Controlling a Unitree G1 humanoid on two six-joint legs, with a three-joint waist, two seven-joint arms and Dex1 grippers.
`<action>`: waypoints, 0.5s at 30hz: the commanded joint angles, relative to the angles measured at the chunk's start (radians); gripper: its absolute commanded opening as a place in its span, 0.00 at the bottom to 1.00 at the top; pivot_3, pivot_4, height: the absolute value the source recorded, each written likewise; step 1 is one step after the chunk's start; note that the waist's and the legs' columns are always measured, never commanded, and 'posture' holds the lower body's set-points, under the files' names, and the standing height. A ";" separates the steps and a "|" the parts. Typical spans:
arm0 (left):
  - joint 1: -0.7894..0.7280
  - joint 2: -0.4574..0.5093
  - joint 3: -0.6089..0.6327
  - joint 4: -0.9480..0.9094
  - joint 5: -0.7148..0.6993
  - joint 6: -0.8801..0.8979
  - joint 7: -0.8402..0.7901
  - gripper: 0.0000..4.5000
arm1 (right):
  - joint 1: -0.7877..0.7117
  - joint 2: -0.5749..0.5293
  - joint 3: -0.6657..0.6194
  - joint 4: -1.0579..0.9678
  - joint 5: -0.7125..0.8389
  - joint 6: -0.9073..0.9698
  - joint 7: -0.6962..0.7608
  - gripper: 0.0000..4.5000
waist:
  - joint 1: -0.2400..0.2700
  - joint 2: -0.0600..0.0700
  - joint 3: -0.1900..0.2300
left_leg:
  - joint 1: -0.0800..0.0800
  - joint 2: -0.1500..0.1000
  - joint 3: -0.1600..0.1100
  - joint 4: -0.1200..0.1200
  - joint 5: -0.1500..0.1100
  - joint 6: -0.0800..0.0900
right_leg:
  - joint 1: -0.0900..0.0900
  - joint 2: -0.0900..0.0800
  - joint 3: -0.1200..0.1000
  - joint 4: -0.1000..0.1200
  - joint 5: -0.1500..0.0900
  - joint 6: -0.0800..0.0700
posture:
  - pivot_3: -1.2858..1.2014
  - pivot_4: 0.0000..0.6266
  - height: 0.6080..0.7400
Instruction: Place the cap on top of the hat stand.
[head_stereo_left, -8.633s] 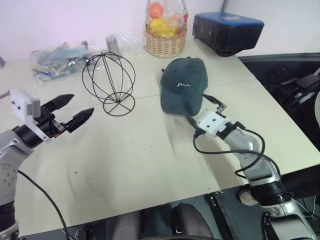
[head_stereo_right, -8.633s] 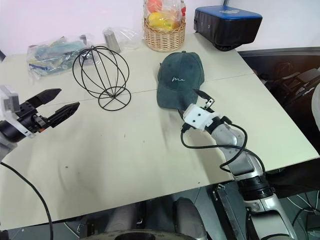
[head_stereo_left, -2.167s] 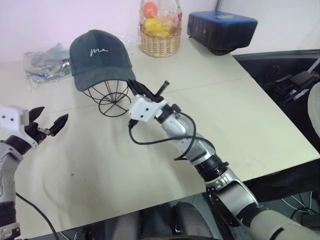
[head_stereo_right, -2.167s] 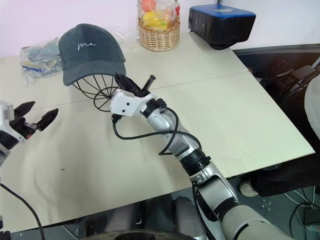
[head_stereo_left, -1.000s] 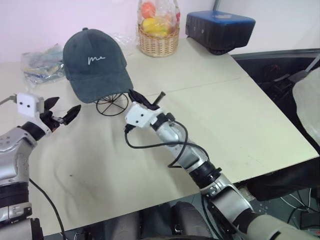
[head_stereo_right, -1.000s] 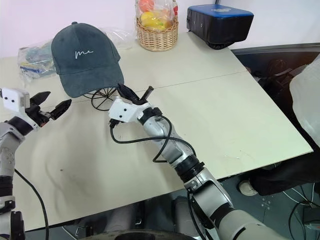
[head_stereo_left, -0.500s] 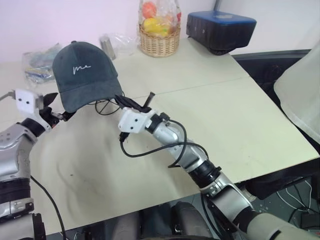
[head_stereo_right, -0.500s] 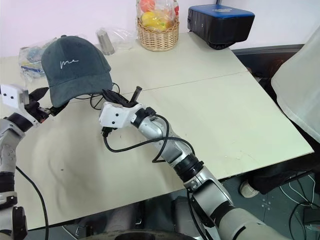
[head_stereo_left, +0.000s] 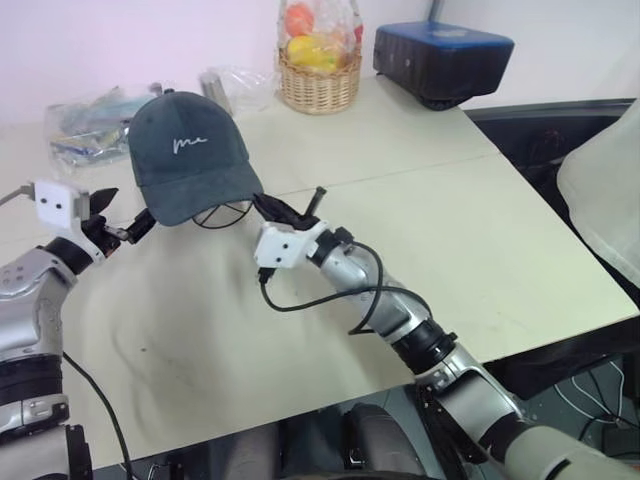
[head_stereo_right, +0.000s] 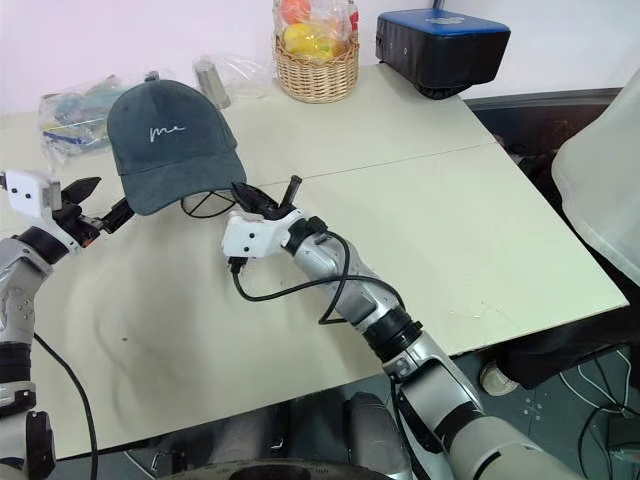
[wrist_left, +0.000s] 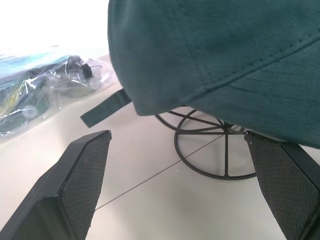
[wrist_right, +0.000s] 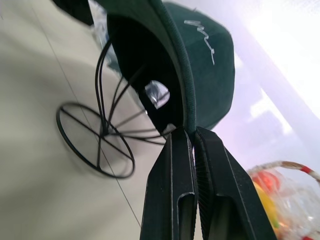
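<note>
The dark teal cap (head_stereo_left: 190, 155) with white embroidery sits over the black wire hat stand (head_stereo_left: 224, 212), hiding most of the globe; the ring base (wrist_left: 215, 172) and lower hoops show beneath it. My right gripper (wrist_right: 189, 134) is shut on the edge of the cap's brim, just right of the stand in the eye views. My left gripper (head_stereo_left: 125, 212) is open, level, left of the cap near its back strap (wrist_left: 105, 107). Its fingers (wrist_left: 82, 175) stand wide apart short of the stand.
A wicker fruit basket (head_stereo_left: 320, 85) stands at the table's back edge, and a blue-black box (head_stereo_left: 445, 60) sits at the back right. Plastic bags (head_stereo_left: 85, 125) lie at the back left. White cloth (head_stereo_left: 605, 190) shows past the table's right edge.
The cap, held by my right gripper, swung left half a second ago and has come back right, lower over the stand than a second ago. My left gripper is almost still now.
</note>
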 joint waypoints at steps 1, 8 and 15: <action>-0.028 0.018 0.011 -0.018 0.002 -0.021 -0.006 1.00 | -0.002 -0.007 0.023 -0.021 -0.048 -0.011 -0.023 0.00 | 0.000 0.000 0.000 | 0.000 0.000 0.000 0.000 0.000 0.000 | 0.000 0.000 0.000 0.000 0.000 0.000 | 0.52 0.24 1.00; -0.051 0.022 0.001 -0.001 0.008 -0.020 -0.013 1.00 | 0.031 -0.012 0.019 -0.029 -0.032 -0.001 -0.010 0.00 | 0.000 0.000 0.000 | 0.000 0.000 0.000 0.000 0.001 -0.001 | 0.000 0.000 0.000 0.000 0.000 0.000 | 0.52 0.24 1.00; -0.067 0.018 -0.006 0.010 0.015 -0.022 -0.018 1.00 | 0.059 -0.005 0.007 -0.060 0.047 -0.005 0.054 0.15 | 0.001 0.000 0.000 | 0.000 0.000 0.000 0.000 0.001 -0.001 | 0.000 0.000 0.000 0.000 0.000 0.000 | 0.52 0.24 1.00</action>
